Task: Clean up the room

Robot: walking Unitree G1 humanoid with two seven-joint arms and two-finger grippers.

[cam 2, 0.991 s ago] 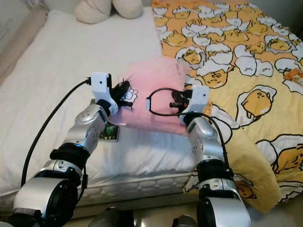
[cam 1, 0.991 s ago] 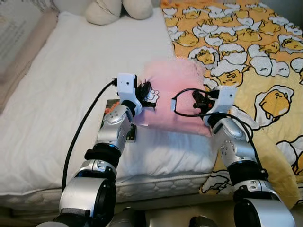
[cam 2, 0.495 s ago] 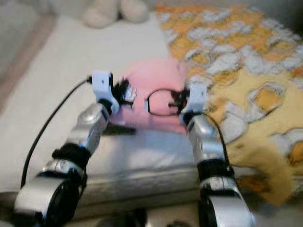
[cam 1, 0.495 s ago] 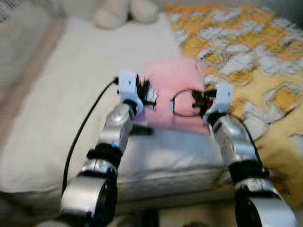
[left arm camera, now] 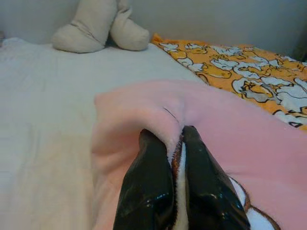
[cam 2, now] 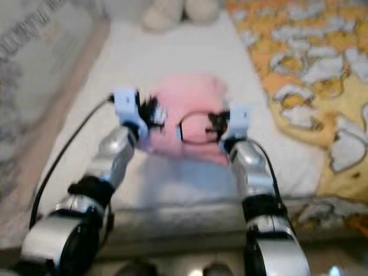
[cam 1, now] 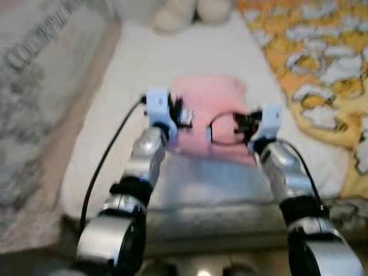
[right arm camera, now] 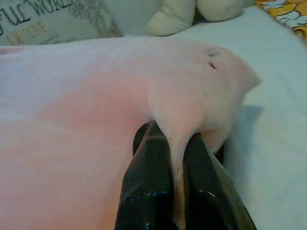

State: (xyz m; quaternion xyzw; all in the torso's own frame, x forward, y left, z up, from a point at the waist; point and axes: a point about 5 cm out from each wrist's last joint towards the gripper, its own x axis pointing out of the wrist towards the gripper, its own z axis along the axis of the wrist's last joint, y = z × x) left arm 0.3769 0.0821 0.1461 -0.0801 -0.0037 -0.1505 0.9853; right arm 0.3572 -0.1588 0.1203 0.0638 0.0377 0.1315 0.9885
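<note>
While both arms reach forward over the bed, a pink blanket (cam 1: 210, 112) hangs stretched between them at the centre of the head views, above the white sheet (cam 1: 218, 52). The left gripper (left arm camera: 173, 143) is clamped on a fold at the blanket's left edge; in the left wrist view its two black fingers (left arm camera: 148, 184) press together with pink cloth and a strip of white, brown-outlined print pinched between them. The right gripper (right arm camera: 176, 136) is closed on a bunched fold at the blanket's right edge, the cloth rising in a peak from between its fingers (right arm camera: 146, 184).

Both head views are blurred. A black cable (cam 1: 221, 126) loops in front of the blanket near the right wrist. At the top centre of the frame a cream plush toy (cam 1: 184, 11) lies on the sheet by the head of the bed. An orange-yellow cover with a white cartoon print (cam 1: 322, 57) takes up the upper right. Along the left side runs a grey patterned fabric with dark lettering (cam 1: 34, 63).
</note>
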